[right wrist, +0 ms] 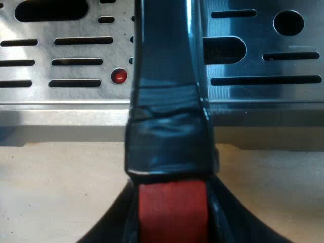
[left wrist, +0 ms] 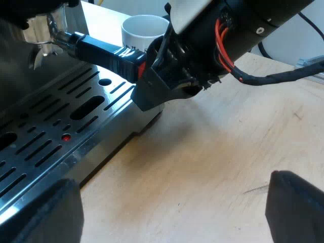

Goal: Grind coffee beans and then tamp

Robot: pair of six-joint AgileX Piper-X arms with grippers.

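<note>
The metal holder (left wrist: 39, 31) is locked into the espresso machine's front, above the slotted drip tray (left wrist: 55, 131). Its dark handle (left wrist: 104, 50) sticks out over the tray. My right gripper (left wrist: 157, 81) has hold of the handle's red end. In the right wrist view the taped black handle (right wrist: 169, 101) runs out between my right gripper's (right wrist: 172, 220) fingers (right wrist: 114, 225), which are shut on the red end (right wrist: 172, 207). My left gripper (left wrist: 172, 207) hovers low over the wooden table beside the tray, open with nothing between its fingers (left wrist: 45, 212).
A white mug (left wrist: 144, 30) stands on the table just beyond the handle and the right arm. A small red float (left wrist: 66, 137) shows in the drip tray. Bare wooden table (left wrist: 217, 147) stretches beside the machine.
</note>
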